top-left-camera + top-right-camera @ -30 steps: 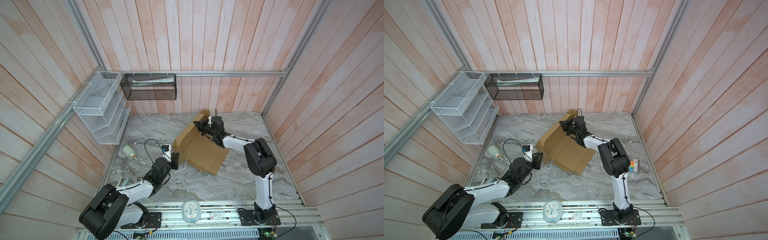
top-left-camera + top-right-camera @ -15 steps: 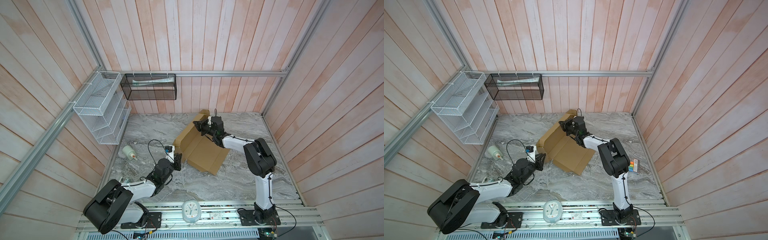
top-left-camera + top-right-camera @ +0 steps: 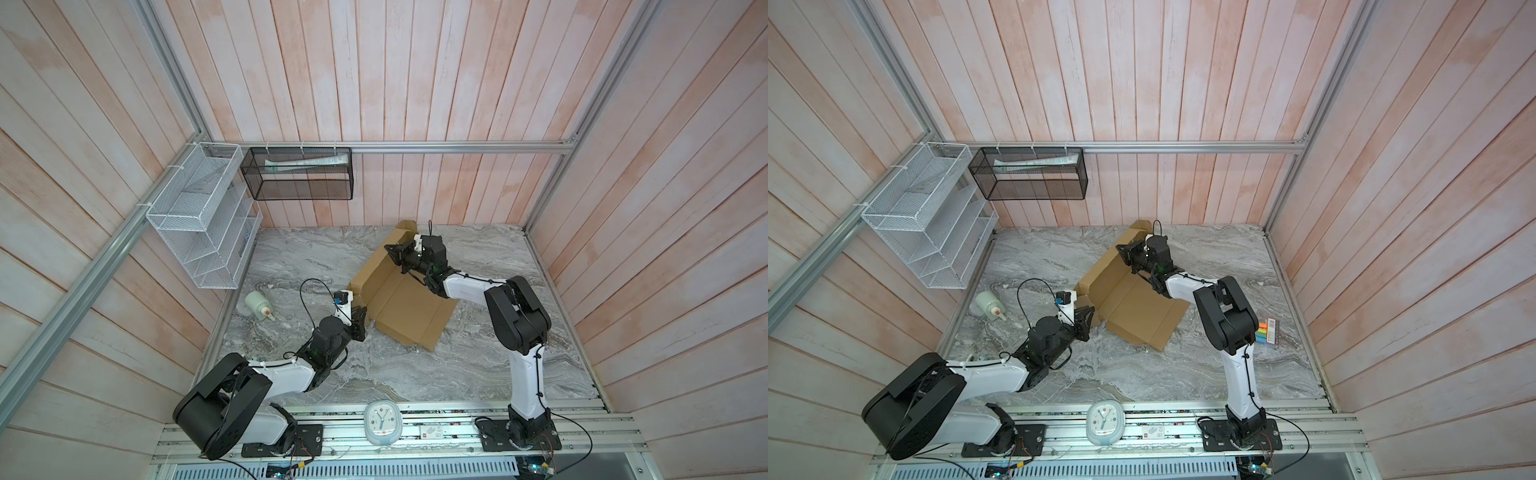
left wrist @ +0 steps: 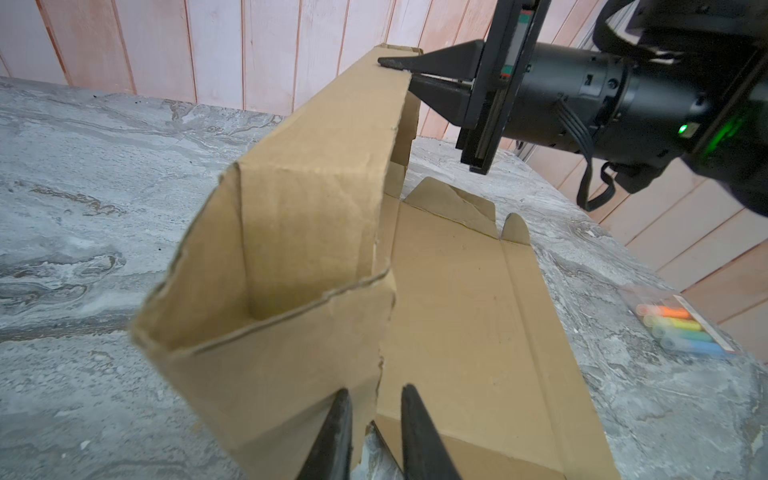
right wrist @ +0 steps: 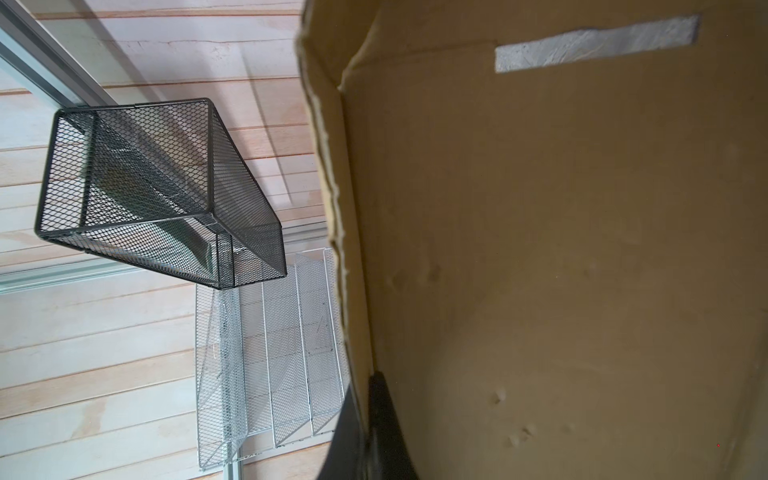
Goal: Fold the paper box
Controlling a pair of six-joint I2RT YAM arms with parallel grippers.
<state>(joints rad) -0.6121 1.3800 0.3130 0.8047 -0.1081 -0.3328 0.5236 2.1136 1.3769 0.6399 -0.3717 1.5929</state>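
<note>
Paper box: mid-table, one wall raised
Right gripper: pinching wall's top edge, 12 o'clock end
Left gripper: advanced to 8 o'clock flap, jaws narrowing, apparently astride it
Implication: flap fold next

1. The paper box is plain brown corrugated cardboard, unprinted. It is a creased die-cut sheet, only partly folded, and shows in both top views.
2. It sits near the middle of the scene, a little toward 12 o'clock.
3. Its wide base panel lies flat and spreads toward 4 o'clock, with a free corner at 5 o'clock.
4. The long side wall on its 10 o'clock edge is raised and runs from 7 o'clock to 1 o'clock.
5. In the left wrist view that wall stands steep. Its near end flap is bent round into an open corner pocket, and the cut edges are frayed.
6. In the right wrist view the inner face shows small dents and a narrow slot.
</note>
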